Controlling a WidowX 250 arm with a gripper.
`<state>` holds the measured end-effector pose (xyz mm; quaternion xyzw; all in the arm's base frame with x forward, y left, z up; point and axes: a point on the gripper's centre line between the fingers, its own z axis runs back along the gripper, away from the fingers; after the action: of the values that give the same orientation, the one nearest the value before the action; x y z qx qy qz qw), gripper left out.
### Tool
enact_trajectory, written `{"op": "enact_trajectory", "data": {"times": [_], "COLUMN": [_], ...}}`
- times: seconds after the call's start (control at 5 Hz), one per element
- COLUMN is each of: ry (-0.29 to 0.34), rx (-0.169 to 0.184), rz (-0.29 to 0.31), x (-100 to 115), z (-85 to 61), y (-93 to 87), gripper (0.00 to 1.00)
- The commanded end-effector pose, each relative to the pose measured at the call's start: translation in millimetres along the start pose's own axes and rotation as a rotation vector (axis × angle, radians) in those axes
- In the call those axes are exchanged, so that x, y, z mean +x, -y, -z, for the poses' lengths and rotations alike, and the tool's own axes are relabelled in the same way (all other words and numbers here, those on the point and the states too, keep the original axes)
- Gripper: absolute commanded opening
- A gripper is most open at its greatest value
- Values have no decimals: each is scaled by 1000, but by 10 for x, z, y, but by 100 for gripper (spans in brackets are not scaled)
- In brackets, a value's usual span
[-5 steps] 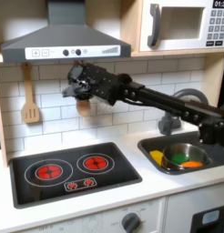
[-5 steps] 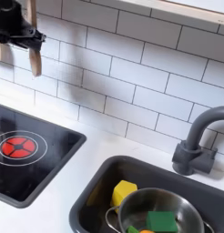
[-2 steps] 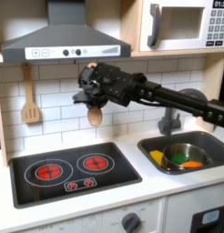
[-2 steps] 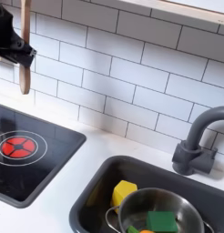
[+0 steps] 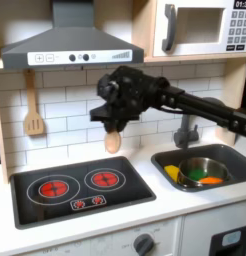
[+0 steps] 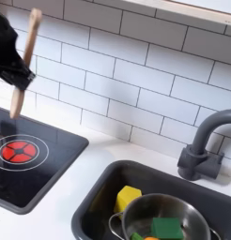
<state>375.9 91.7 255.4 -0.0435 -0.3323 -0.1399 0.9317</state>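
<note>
The end effector (image 5: 113, 118) is hanging in the air in front of the tiled wall, closed on a wooden spoon (image 5: 113, 138) and gripping it by the handle. In the first exterior view the spoon's rounded bowl is pointing down just below the end effector, well above the stove (image 5: 80, 188) that is lying beneath it on the worktop (image 5: 145, 215). In the second exterior view the spoon handle (image 6: 25, 58) is tilting, its top leaning toward the second exterior view's right, with the dark end effector (image 6: 8, 58) wrapping around it at the second exterior view's left edge.

A wooden spatula (image 5: 33, 108) is hanging on the wall well off to the first exterior view's left of the end effector. Away toward the first exterior view's right and lower, a sink (image 5: 225, 160) is holding a metal pot (image 5: 202, 173) with green and orange pieces inside, a yellow piece (image 6: 127, 198) lying beside it. A grey faucet (image 6: 204, 150) is standing behind the sink.
</note>
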Motion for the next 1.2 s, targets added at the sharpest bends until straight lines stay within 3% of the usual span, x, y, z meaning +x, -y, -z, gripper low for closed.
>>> {"op": "enact_trajectory", "data": {"times": [0.0, 0.2, 0.4, 0.6, 0.8, 1.0], "ry": [-268, -368, -480, -552, -608, -654], "rx": [69, 124, 251, 273, 210, 129], "rz": [89, 128, 206, 239, 218, 155], "x": [-265, -362, -432, -474, -601, -689], "z": [248, 416, 521, 602, 676, 745], "y": [62, 58, 16, -23, -28, 34], "gripper": [0, 0, 0, 0, 0, 0]}}
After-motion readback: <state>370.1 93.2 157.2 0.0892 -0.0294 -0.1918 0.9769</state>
